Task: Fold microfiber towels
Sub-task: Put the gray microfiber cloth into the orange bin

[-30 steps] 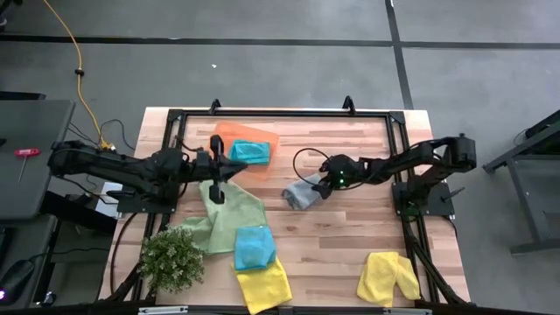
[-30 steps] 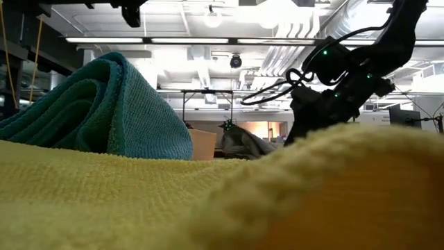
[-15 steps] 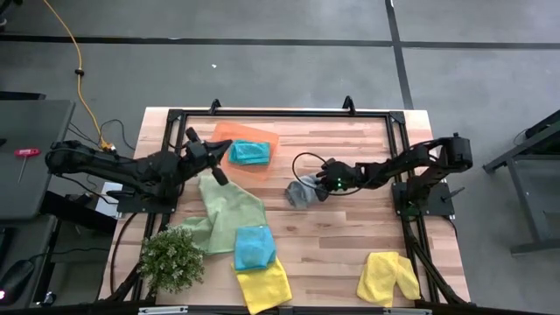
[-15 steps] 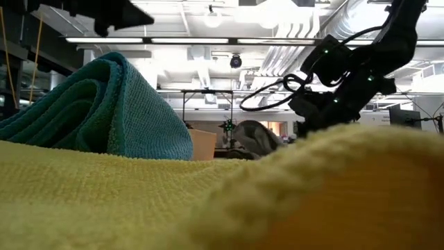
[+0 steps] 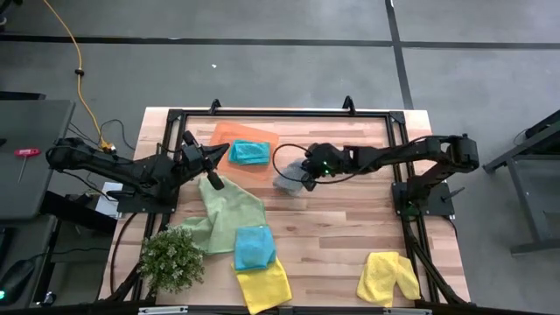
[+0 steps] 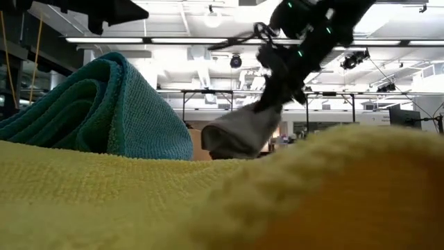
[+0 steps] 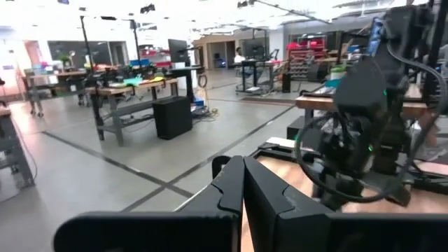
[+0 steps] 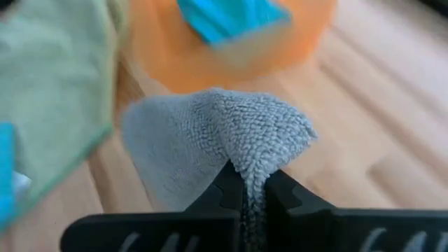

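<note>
Pale wooden planks form the worktop [image 5: 350, 236] on a grey floor with workshop benches beyond, where the right gripper [image 5: 305, 173], jaws clamped on the grey towel [image 5: 288, 181], holds it beside the orange tray [image 5: 245, 140], while the left gripper [image 5: 213, 179], jaws together, hovers at the tray's left edge.

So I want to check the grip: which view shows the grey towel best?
The right wrist view: the grey towel fills its middle, pinched in the shut right gripper. The high view shows it small; the low view shows it hanging; the left wrist view misses it.
</note>
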